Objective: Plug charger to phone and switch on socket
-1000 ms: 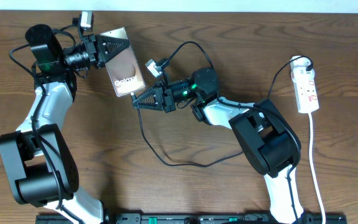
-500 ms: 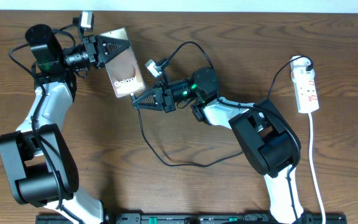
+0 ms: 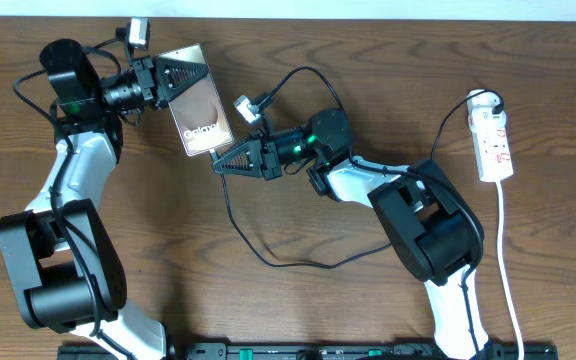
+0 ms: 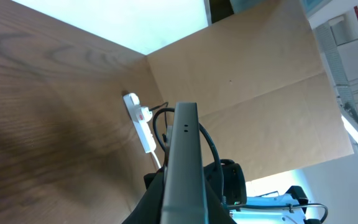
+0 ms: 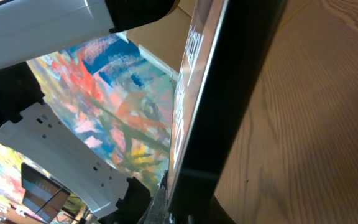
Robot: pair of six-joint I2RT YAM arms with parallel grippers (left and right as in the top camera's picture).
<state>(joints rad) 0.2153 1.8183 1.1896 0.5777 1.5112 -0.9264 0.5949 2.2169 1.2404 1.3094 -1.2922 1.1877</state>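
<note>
Brown wood table (image 3: 268,310) under everything. Upper left of centre: phone (image 3: 200,112), "Galaxy" face toward overhead camera, top end clamped in left gripper (image 3: 196,72). Just beside phone's lower end, right gripper (image 3: 220,166), narrowed to a point; clenched or grasping charger tip, cannot tell. Charger (image 3: 268,258) looping from there across table to the right. Socket (image 3: 494,140) well apart at far right, white cord (image 3: 508,270) trailing down. Left wrist view: phone (image 4: 182,162) edge-on, socket (image 4: 140,118) beyond. Right wrist view: phone's edge (image 5: 229,93), close, plus wood, white arm parts and colourful painting. Counted: one phone, one charger, one socket, two grippers.
</note>
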